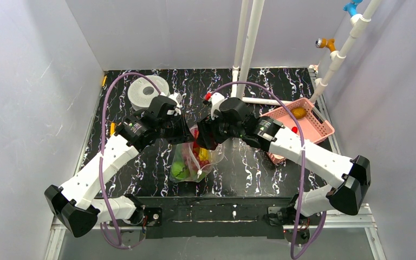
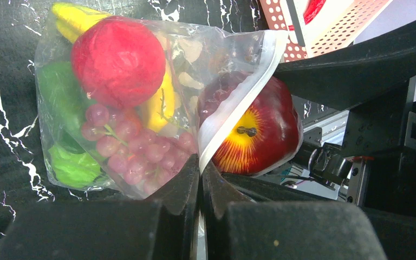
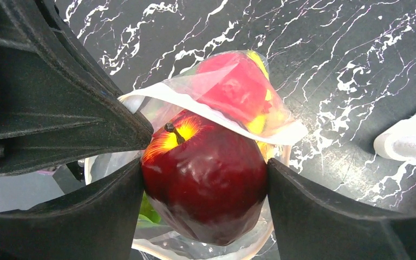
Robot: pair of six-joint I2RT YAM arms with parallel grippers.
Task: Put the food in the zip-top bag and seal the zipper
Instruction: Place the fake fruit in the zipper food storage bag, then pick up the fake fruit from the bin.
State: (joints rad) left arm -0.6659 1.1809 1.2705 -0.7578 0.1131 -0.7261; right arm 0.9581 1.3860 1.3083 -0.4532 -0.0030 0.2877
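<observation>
Right wrist, centre: right gripper (image 3: 205,184) clasps the apple (image 3: 206,157) wide-jawed at its flanks; we judge it rigid, slick. Left gripper (image 2: 200,169) pinches the floppy zip-top bag (image 2: 195,54) at its rim.

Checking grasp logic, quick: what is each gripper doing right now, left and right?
Left gripper: closed, pinching the zip-top bag at its mouth edge.
Right gripper: closed on the red apple, at the bag's mouth.

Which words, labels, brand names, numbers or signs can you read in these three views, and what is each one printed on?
None: no readable word, number, label or sign appears in any view.
The zip-top bag and its white mouth strip are unprinted.
The red apple, pink basket and grey-white roll carry no text.
Any markings on the arms are too small to read.
</observation>
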